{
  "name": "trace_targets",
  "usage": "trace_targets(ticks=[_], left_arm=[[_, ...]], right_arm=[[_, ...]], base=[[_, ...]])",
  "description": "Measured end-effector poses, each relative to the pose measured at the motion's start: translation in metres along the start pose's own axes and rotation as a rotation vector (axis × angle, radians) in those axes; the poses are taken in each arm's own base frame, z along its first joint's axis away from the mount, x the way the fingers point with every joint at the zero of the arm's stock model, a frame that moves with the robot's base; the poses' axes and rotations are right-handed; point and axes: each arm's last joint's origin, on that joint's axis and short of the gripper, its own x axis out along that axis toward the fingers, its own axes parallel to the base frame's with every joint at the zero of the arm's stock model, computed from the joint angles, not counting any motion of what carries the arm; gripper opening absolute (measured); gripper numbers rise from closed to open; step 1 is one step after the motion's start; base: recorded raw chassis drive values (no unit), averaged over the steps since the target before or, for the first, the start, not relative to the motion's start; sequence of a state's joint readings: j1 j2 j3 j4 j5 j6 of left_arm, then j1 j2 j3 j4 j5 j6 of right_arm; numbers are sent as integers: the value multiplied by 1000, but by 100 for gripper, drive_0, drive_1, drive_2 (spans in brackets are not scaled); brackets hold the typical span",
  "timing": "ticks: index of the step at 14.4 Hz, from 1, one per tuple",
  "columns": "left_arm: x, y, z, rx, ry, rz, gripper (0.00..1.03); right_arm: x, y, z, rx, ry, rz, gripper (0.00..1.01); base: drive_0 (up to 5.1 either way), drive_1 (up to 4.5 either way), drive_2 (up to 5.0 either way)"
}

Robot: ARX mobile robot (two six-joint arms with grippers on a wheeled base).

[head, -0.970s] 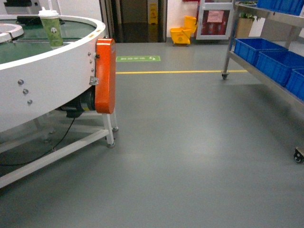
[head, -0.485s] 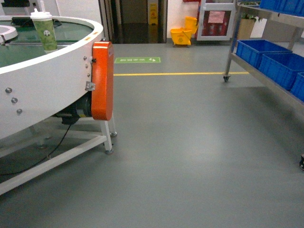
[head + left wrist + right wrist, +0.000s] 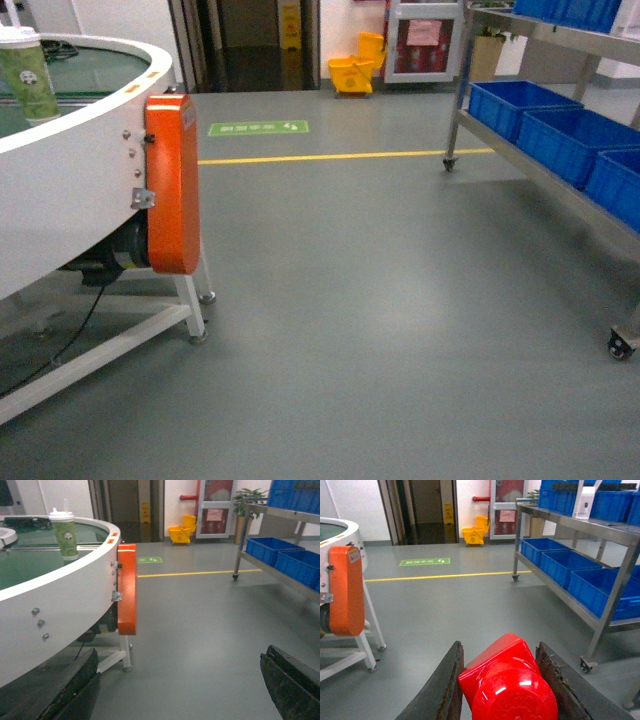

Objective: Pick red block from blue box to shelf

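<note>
One red block (image 3: 507, 680). One shelf (image 3: 592, 535), with three blue crates (image 3: 560, 555) on its lower tier in the right wrist view; more stand above, uncountable. One paper cup (image 3: 65, 534). One yellow mop bucket (image 3: 355, 72). One orange guard (image 3: 172, 185).

Pretty plain industrial room: smooth grey floor (image 3: 400, 300) with a yellow line (image 3: 340, 156) running across it and a green floor sign (image 3: 258, 128) just past that, near a dark doorway (image 3: 240, 40) in the far white wall. On the left there's a big round white conveyor table (image 3: 70, 190) with an orange guard (image 3: 172, 180) bolted on its side and a green paper cup (image 3: 65, 534) sitting on top. Far back there's a yellow mop bucket (image 3: 352, 72) next to a white-framed cabinet (image 3: 422, 40), plus a potted plant (image 3: 248, 497) beside that.
</note>
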State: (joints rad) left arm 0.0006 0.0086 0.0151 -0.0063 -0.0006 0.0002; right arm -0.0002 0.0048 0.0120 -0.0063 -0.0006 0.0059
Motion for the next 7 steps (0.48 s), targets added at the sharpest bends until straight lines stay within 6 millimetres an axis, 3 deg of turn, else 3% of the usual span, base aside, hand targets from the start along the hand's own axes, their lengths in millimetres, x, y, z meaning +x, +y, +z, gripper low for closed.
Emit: trace_targets(ticks=[7], left_arm=[[0, 0, 0, 0, -2, 0, 98]], right_arm=[[0, 0, 0, 0, -2, 0, 36]], base=[[-154, -154, -154]])
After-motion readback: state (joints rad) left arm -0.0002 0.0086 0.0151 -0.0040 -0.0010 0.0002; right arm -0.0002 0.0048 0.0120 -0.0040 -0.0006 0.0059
